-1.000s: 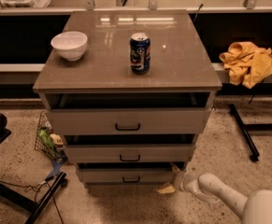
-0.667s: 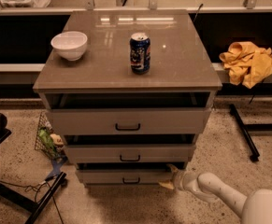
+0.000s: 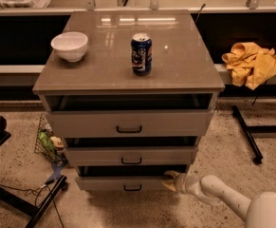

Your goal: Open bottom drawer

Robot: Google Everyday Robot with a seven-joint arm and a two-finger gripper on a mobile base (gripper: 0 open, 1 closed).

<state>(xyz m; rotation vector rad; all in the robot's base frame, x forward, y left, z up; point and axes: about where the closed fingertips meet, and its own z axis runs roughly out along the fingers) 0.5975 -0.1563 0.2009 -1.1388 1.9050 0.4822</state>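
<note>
The grey-beige cabinet [image 3: 128,80] has three drawers, all pulled out a little. The bottom drawer [image 3: 123,183] is the lowest, with a flat shallow front and a small black bar handle [image 3: 133,188]. A dark gap shows above its front. My gripper [image 3: 170,180] reaches in from the lower right on a white arm [image 3: 223,196]. It sits at the right end of the bottom drawer's front, at its top edge, touching or very close to it. The middle drawer [image 3: 130,156] and top drawer [image 3: 128,123] are above.
A white bowl [image 3: 69,45] and a blue soda can [image 3: 141,53] stand on the cabinet top. A yellow cloth [image 3: 251,63] lies on a ledge at right. A black stand leg [image 3: 246,134] is on the floor at right. A basket [image 3: 50,144] and black frame [image 3: 14,194] are at left.
My gripper has moved a little left, up to the right end of the bottom drawer's front. The drawer itself has come out a little further.
</note>
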